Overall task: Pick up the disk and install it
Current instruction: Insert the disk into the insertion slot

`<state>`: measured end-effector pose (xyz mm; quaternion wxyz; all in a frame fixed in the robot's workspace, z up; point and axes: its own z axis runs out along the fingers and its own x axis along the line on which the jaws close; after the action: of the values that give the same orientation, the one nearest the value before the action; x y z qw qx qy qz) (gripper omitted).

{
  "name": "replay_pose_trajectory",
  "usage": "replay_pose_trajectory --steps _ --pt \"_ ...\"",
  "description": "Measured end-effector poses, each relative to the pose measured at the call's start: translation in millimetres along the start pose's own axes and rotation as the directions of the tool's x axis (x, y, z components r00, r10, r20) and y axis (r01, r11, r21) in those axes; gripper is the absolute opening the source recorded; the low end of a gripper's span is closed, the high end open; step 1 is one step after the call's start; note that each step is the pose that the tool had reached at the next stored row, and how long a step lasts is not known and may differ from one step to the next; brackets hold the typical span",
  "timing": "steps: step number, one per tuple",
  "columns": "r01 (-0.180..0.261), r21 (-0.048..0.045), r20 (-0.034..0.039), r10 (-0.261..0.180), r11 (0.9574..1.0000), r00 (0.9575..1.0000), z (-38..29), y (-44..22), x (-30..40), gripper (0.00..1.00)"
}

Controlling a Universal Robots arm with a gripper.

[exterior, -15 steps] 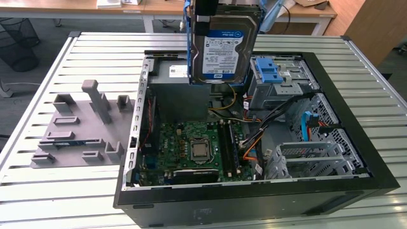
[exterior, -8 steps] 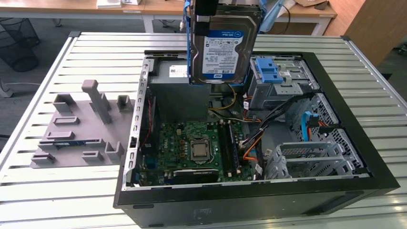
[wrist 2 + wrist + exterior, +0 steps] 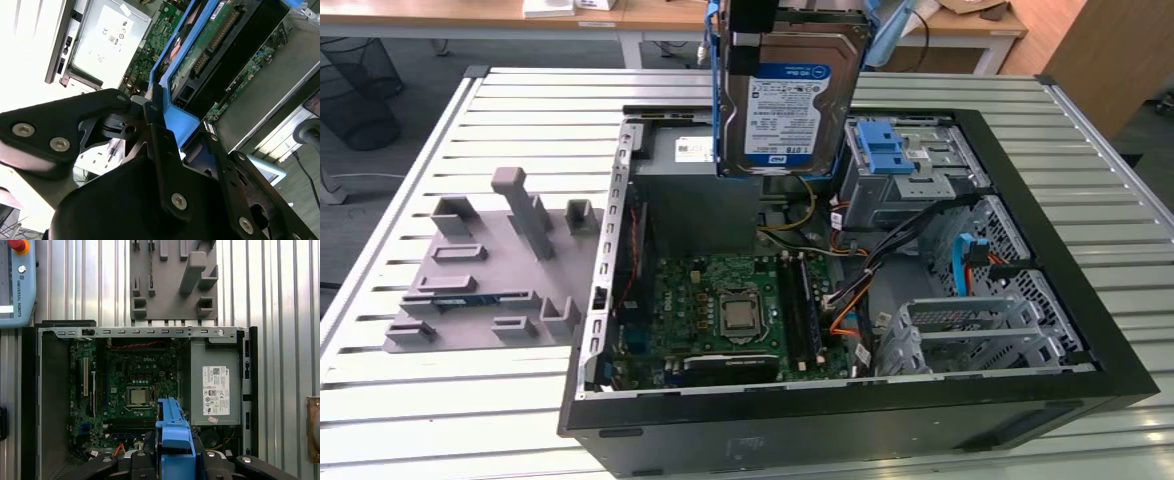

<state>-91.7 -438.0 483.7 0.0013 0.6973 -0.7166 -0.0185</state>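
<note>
1. The disk (image 3: 790, 100) hangs upright in the air over the open computer case (image 3: 854, 430), with its white-and-blue label facing the exterior view
2. A blue carrier (image 3: 175, 432) frames the disk, and in the second wrist view the disk's green circuit side (image 3: 215, 35) shows inside that frame
3. The gripper (image 3: 180, 125) has the disk from above: its dark fingers (image 3: 152, 112) are clamped on the tab end of the blue carrier, one on each side of it
4. In the first wrist view, looking straight down, the gripper (image 3: 175, 462) and the carrier sit over the edge of the motherboard (image 3: 130, 370), just beside the gray power supply (image 3: 215, 390) with its white sticker
5. In the exterior view the disk's lower edge overlaps the power supply (image 3: 680, 190), and the drive cage with a blue latch (image 3: 894, 155) stands just to the exterior view's right of it
6. The case lies on its side with the panel off, so the motherboard (image 3: 707, 300) and its processor (image 3: 738, 315) lie bare, with bundled cables running towards the drive cage
7. A gray fixture plate (image 3: 467, 290) with upright holders lies beside the case, on the exterior view's left
8. Everything rests on a slatted metal table (image 3: 454, 420)
9. A handheld controller with a red button (image 3: 15, 285) lies on the table near a corner of the case
</note>
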Motion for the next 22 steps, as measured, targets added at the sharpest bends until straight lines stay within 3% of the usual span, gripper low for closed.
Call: replay_pose_trajectory --steps 7,13,18,22 --pt "0.0 0.0 0.0 0.0 1.0 1.0 -0.1 -0.1 1.4 0.36" --pt "0.0 0.0 0.0001 0.0 1.0 1.0 -0.2 -0.2 8.1 0.36" --pt "0.0 0.0001 0.0 0.0 1.0 1.0 -0.4 -0.5 17.7 0.36" --pt "0.0 0.0 0.0001 0.0 1.0 1.0 -0.4 -0.5 18.4 0.36"
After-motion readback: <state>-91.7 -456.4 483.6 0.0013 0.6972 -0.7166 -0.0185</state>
